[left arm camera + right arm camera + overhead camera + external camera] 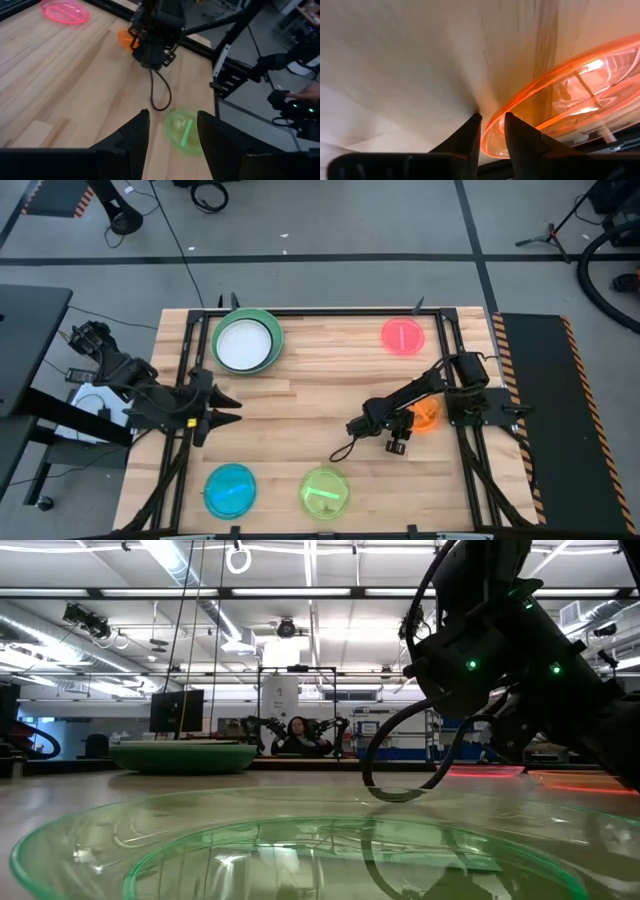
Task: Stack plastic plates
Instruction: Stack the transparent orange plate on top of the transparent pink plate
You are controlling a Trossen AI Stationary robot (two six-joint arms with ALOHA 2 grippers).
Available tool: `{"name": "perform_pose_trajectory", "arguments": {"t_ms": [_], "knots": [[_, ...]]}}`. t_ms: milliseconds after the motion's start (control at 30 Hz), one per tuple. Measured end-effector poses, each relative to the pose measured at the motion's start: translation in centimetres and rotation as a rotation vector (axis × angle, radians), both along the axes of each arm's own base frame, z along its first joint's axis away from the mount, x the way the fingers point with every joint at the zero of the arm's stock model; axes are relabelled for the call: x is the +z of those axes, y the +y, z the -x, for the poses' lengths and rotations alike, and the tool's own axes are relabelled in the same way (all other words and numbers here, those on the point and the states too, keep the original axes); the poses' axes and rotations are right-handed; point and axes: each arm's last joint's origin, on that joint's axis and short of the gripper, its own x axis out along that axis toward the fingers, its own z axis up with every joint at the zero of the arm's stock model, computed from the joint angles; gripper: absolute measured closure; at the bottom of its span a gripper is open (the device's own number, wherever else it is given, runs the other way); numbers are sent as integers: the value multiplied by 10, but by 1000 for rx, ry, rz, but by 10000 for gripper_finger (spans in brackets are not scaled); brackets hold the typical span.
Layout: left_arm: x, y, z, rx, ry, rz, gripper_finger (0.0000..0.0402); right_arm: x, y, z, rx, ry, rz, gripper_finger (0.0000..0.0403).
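Note:
A small translucent orange plate (428,417) lies near the table's right edge, with my right gripper (408,426) at its left rim. In the right wrist view the gripper (491,125) is nearly shut, with the plate's edge between the fingers. A white plate (244,344) sits in a dark green plate (270,323) at the far left; any plates under it are hidden. Lying flat are a pink plate (403,336) at the far right, a blue plate (231,489) and a yellow-green plate (325,492) at the near edge. My left gripper (232,406) waits open at the left, touching nothing. My right gripper is closing on the orange plate's rim (491,131) between its two fingers, one finger (469,134) outside the plate and the other (517,135) over its inside. The fingers come slanting down from the table's left. The plate appears to rest on the table.
A black cable loop (345,448) hangs from the right arm over the table's middle. Dark frame rails (185,380) run along both sides of the table. Bare wood (320,370) lies between the stack and the right arm. A person (297,736) sits far behind the table.

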Motion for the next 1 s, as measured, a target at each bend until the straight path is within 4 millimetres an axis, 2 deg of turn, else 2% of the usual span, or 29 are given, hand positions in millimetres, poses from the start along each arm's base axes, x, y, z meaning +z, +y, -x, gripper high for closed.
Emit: {"name": "perform_pose_trajectory", "arguments": {"t_ms": [200,267,400,533,667,833,1000], "knots": [[5,-7,0,-46,-49,11,228,6,0,-1,36,22,-6,388],[7,-9,0,-56,-72,30,228,19,0,-3,81,21,-17,392],[9,-12,1,-77,-85,38,228,61,-9,-7,190,-47,36,392],[7,-10,2,-45,-75,8,228,99,-35,-6,240,-154,138,396],[7,-9,2,-7,-88,-4,228,119,-74,8,243,-142,235,395],[10,-10,1,-2,-111,28,228,133,-120,22,275,-154,298,396],[18,-11,-1,-2,-182,82,228,131,-154,23,359,-287,245,396]]}}
